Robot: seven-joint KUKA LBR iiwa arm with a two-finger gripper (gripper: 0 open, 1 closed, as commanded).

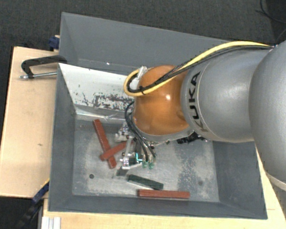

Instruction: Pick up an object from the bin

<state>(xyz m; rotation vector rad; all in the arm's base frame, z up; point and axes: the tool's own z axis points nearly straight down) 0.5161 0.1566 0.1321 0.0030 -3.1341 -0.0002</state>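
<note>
gripper [134,159] hovering low over crossed flat red-brown sticks [103,140] in speckled grey metal bin [196,169]; grip state: cannot tell; slim dark bar [145,181] lying nearby.

One camera. Position: above the grey metal bin [62,143], looking down into it and tilted somewhat to one side. Range: fairly near, with the bin's floor and sloped walls spanning most of the width. The arm [237,96] enters from the right, nearer the lens than the bin.
</note>
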